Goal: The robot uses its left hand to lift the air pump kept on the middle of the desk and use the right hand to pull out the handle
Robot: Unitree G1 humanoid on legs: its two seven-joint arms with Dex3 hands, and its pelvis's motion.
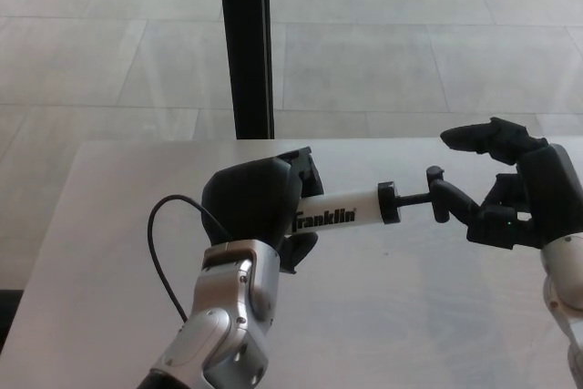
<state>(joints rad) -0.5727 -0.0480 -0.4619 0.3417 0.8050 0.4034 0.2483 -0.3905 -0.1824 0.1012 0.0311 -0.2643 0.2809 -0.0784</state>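
Your left hand [253, 204] wraps the white air pump [339, 208] above the middle of the desk [410, 316], while the right hand [510, 198], fingers hooked, pinches the handle [438, 194]. Light, rigid, likely slick plastic: hold the barrel firmly, pull the T-bar straight right.

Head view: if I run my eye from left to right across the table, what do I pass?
Thin black cable → left hand → white pump barrel marked Franklin → black collar → thin rod → T-handle → right hand.
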